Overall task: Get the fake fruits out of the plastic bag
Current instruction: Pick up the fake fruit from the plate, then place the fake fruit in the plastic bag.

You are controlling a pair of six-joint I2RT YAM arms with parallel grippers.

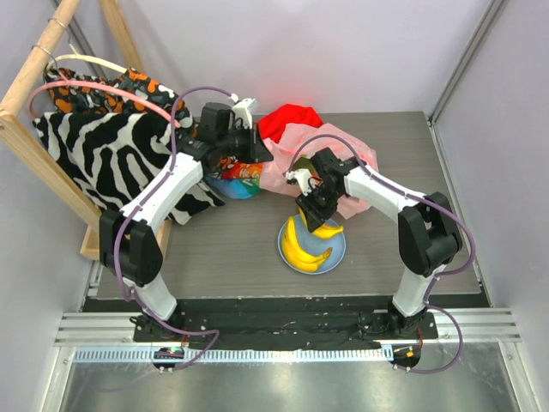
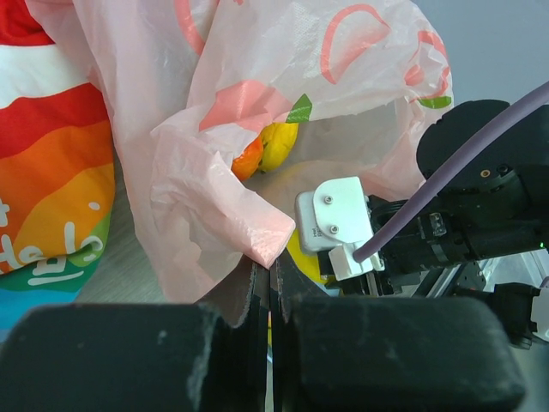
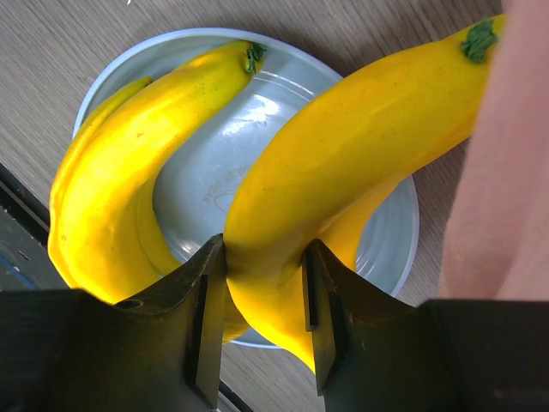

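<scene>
The pink plastic bag lies at the back of the table, its mouth facing the camera in the left wrist view. My left gripper is shut on a folded edge of the bag and holds it up. Inside shows an orange and yellow fruit. My right gripper is shut on a yellow banana just above the light-blue plate. A second banana bunch lies on that plate. From above, the right gripper hangs between bag and plate.
A rainbow-striped cloth lies under the left arm beside the bag. A red cloth sits behind the bag. A zebra-print cloth hangs on a wooden rack at the left. The right arm's wrist is close to the bag's mouth.
</scene>
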